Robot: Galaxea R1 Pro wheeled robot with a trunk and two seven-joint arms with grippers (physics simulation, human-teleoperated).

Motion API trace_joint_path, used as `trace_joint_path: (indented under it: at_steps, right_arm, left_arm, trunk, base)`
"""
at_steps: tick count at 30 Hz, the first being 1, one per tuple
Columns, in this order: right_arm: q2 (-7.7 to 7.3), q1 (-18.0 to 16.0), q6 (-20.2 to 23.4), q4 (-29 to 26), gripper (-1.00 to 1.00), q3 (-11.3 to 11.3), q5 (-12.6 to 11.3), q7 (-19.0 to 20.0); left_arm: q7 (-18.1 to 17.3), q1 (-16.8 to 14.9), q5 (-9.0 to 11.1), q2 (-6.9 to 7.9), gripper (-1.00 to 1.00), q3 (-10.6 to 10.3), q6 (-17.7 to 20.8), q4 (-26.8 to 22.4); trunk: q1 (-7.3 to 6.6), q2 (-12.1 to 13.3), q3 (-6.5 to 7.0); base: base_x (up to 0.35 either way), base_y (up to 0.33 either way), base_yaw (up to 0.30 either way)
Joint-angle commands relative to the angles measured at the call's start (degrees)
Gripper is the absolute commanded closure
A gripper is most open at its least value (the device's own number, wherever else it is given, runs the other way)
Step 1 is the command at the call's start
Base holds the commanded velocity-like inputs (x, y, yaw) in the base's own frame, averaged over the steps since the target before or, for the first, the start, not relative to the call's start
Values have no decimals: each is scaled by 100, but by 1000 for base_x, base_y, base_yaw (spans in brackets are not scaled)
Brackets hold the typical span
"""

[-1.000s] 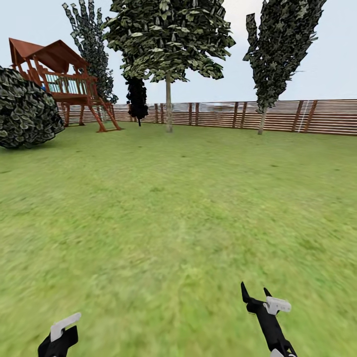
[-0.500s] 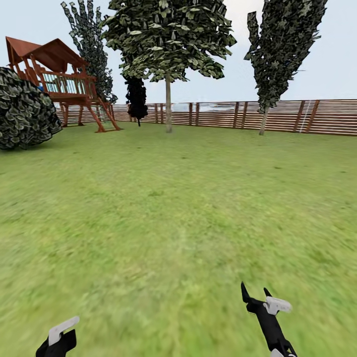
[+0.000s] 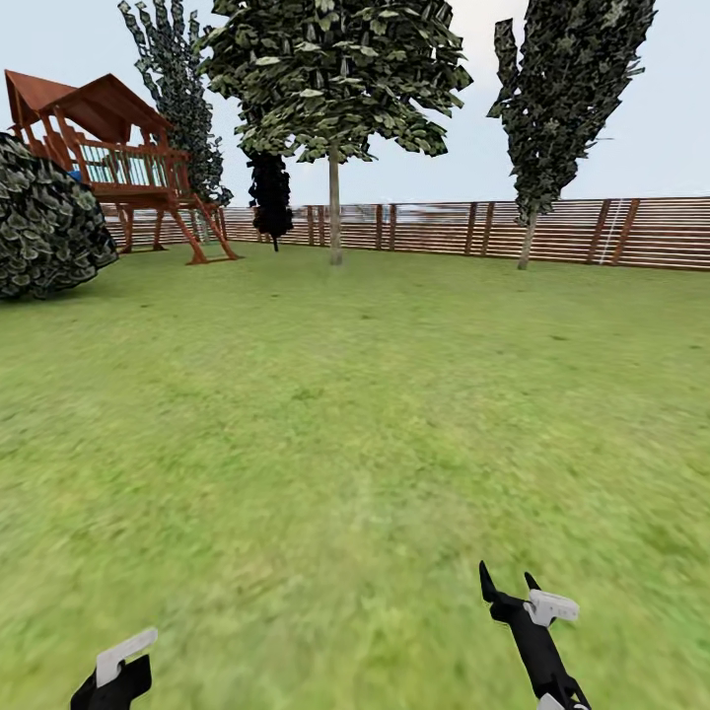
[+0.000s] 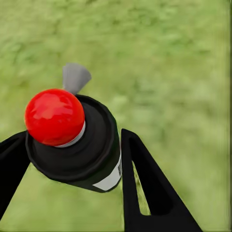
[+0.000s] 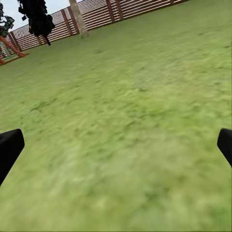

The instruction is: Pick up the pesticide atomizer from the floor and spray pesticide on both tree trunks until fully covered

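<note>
Left gripper (image 4: 72, 159) still clamping atomizer (image 4: 72, 135); playhouse (image 3: 108, 148) shifted left as camera moved

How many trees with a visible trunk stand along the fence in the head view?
3: one broad-crowned tree near the middle of the fence, a small dark one just to its left, and a narrower dark one to its right. Others may be hidden behind the playhouse and bush.

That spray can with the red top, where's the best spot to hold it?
Around its black round body, below the cap, jaws closing from opposite sides, as the left gripper holds the atomizer now. The curved sides fit between two fingers, and the red button and grey nozzle stay free.
</note>
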Motion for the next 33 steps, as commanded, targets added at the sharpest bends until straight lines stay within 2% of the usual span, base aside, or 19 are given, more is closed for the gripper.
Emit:
trace_joint_path:
  at_steps: [1, 33]
  right_arm:
    - [0, 0, 0, 0, -100, 0, 0, 0]
    - [0, 0, 0, 0, -100, 1, 0, 0]
  left_arm:
    - [0, 1, -1, 0, 100, -2, 0, 0]
    - [7, 4, 24, 17, 100, 6, -20, -22]
  trunk:
    - [0, 0, 0]
    - [0, 0, 0]
  base:
    - [331, 0, 0]
    - [331, 0, 0]
